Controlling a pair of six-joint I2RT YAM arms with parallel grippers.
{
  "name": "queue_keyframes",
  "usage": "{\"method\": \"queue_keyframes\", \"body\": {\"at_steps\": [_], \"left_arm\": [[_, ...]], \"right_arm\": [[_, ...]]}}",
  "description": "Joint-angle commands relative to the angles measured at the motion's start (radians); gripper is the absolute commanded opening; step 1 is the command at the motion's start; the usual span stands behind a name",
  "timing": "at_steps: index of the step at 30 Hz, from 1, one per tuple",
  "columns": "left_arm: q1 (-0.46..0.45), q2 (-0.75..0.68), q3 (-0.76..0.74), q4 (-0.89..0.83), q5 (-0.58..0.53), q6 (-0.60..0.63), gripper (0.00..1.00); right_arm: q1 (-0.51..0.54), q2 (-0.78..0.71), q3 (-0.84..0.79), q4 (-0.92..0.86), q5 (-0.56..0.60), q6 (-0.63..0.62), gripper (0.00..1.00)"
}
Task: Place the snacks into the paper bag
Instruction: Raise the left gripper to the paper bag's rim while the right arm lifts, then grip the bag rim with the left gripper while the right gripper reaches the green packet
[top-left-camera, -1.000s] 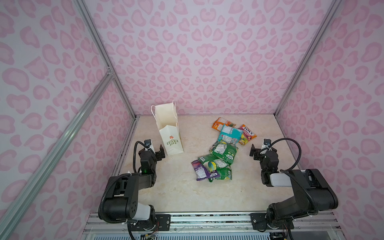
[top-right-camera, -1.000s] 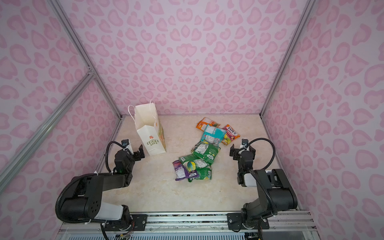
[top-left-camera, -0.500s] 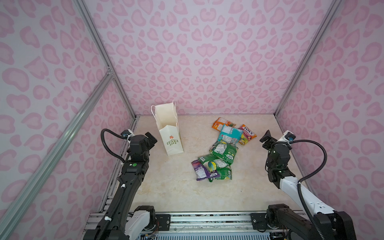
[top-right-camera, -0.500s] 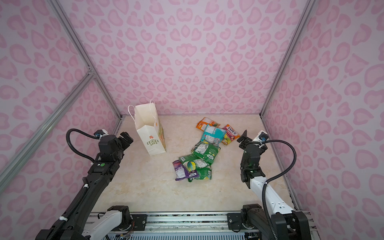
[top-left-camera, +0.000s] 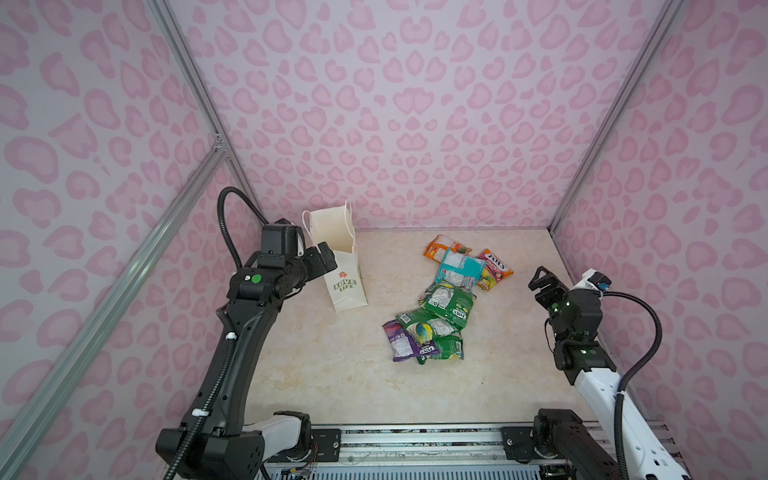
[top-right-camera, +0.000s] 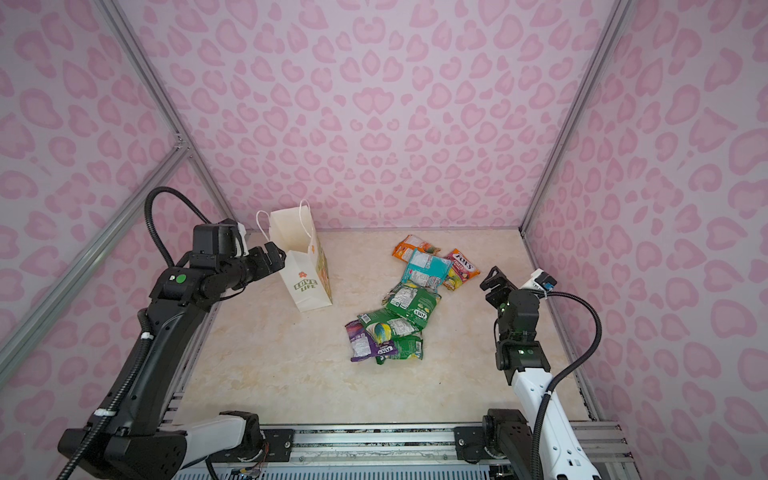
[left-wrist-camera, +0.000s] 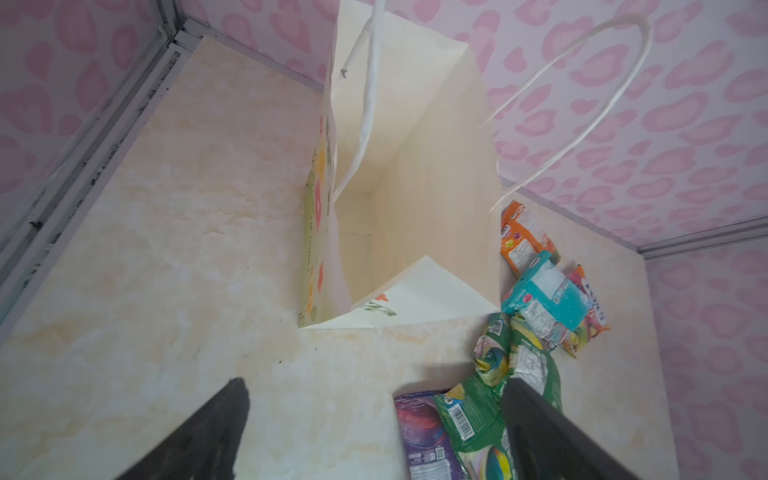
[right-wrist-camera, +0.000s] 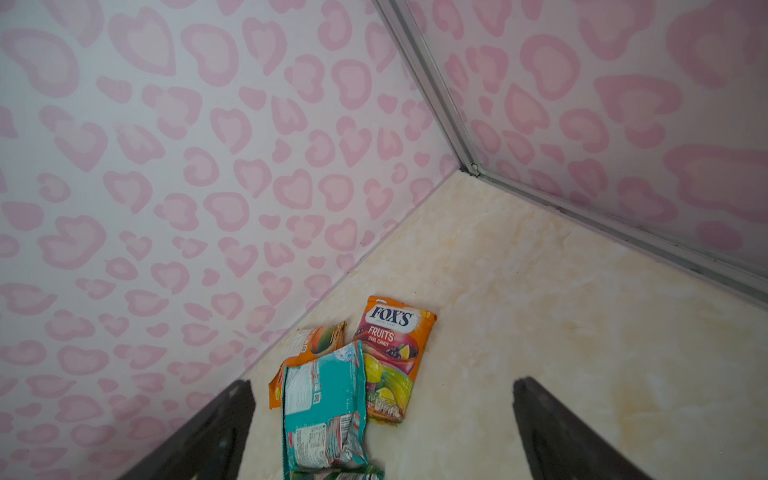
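Note:
The white paper bag (top-left-camera: 337, 257) (top-right-camera: 301, 259) (left-wrist-camera: 419, 174) stands upright and open at the back left, "LOVE LIFE" facing front. I see nothing inside it in the left wrist view. The snacks (top-left-camera: 446, 301) (top-right-camera: 409, 303) lie in a loose string on the floor to its right: orange (top-left-camera: 444, 248), teal (top-left-camera: 459, 269) (right-wrist-camera: 324, 411), a red-orange FOX'S packet (top-left-camera: 492, 270) (right-wrist-camera: 392, 353), green ones (top-left-camera: 451, 303) and a purple one (top-left-camera: 401, 340) (left-wrist-camera: 428, 440). My left gripper (top-left-camera: 322, 262) (left-wrist-camera: 376, 399) hangs open beside the bag's rim, high up. My right gripper (top-left-camera: 542, 280) (right-wrist-camera: 382, 399) is open, raised right of the snacks.
Pink heart-patterned walls with aluminium posts (top-left-camera: 187, 70) close in the cream marble-look floor (top-left-camera: 332, 365) on three sides. A metal rail (top-left-camera: 415, 440) runs along the front edge with both arm bases on it.
Both arms have risen from folded low poses near the front. The left gripper has come up next to the bag's rim; the right gripper has lifted toward the right wall.

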Motion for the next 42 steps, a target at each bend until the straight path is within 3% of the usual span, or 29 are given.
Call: {"method": "queue_keyframes", "body": {"at_steps": [1,8,12,20,22,28,33,42], "left_arm": [[-0.003,0.095,0.115,-0.185,-0.132,0.034,1.00],[-0.001,0.297,0.294,-0.216,-0.190,0.011,0.87],[-0.001,0.391,0.374,-0.205,-0.214,-0.006,0.74],[0.010,0.529,0.452,-0.209,-0.222,-0.042,0.41],[0.012,0.540,0.452,-0.204,-0.224,-0.041,0.38],[0.027,0.536,0.432,-0.203,-0.194,-0.044,0.04],[0.027,0.464,0.387,-0.200,-0.163,-0.021,0.03],[0.002,0.229,0.152,-0.161,-0.081,0.066,0.03]], "right_arm": [[0.009,-0.011,0.017,-0.050,-0.069,-0.004,1.00],[0.042,-0.029,0.046,-0.119,-0.104,-0.021,1.00],[0.051,-0.050,0.049,-0.153,-0.148,-0.020,1.00],[0.066,-0.097,0.047,-0.202,-0.159,-0.030,1.00],[0.066,-0.106,0.045,-0.214,-0.159,-0.035,1.00],[0.067,-0.122,0.031,-0.223,-0.164,-0.028,1.00],[0.074,-0.097,0.046,-0.253,-0.170,-0.042,1.00],[0.143,0.042,0.096,-0.334,-0.231,-0.103,1.00]]}}
